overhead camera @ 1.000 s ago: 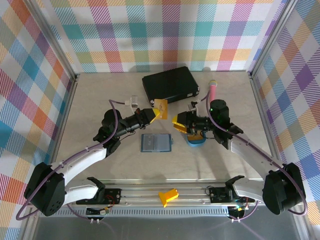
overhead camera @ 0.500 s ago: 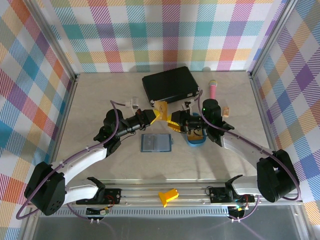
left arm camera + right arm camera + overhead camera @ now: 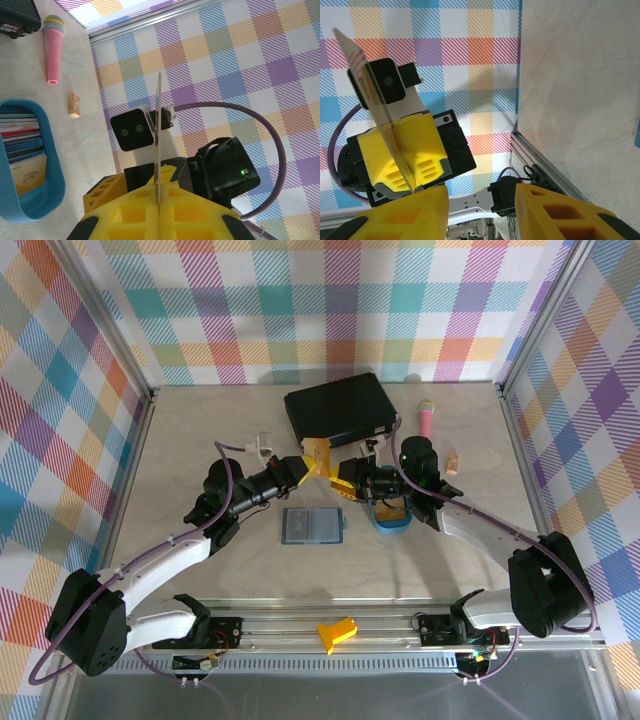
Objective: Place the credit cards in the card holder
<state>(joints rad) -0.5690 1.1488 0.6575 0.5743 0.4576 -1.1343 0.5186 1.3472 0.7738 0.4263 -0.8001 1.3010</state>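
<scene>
Top external view: left gripper (image 3: 303, 469) pinches an orange credit card (image 3: 320, 452) mid-air, near the open card holder (image 3: 313, 526) on the table. Right gripper (image 3: 347, 483), jaws apart, faces the card. Handover seems underway; next, close squarely on its free edge.

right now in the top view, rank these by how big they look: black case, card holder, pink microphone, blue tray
1. black case
2. card holder
3. pink microphone
Unranked: blue tray, partly covered, so its full size can't be judged.
</scene>
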